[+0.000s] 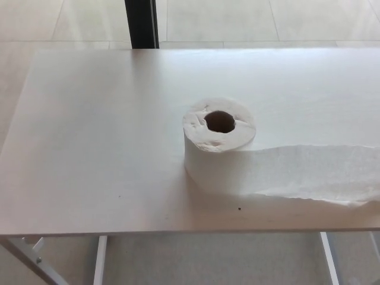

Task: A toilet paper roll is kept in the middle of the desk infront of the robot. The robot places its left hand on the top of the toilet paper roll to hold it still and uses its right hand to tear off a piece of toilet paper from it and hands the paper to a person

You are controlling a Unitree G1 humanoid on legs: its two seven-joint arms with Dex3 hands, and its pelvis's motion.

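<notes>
Neither of my hands shows on the head camera, left or right, so I have no read on whether either is open or closed.

The toilet paper roll point(218, 145) stands on end on the white tabletop point(101, 130), a little toward three o'clock of the picture's middle and nearer the close edge than the far one. Its cardboard core point(219, 121) faces up at me as a dark round hole, and the top face around it looks rumpled and uneven. From the roll's side at about three o'clock a loose tail of paper point(314, 172) runs flat along the tabletop and out past the picture's edge; its near edge is ragged and lifts slightly, casting a thin shadow.

At about six o'clock of the roll, just beside its base, sits a tiny dark speck point(239, 208) on the surface. A dark upright post point(141, 24) stands beyond the far edge at around eleven o'clock. Pale floor tiles point(237, 18) lie behind, and white table legs point(98, 261) show under the near edge.
</notes>
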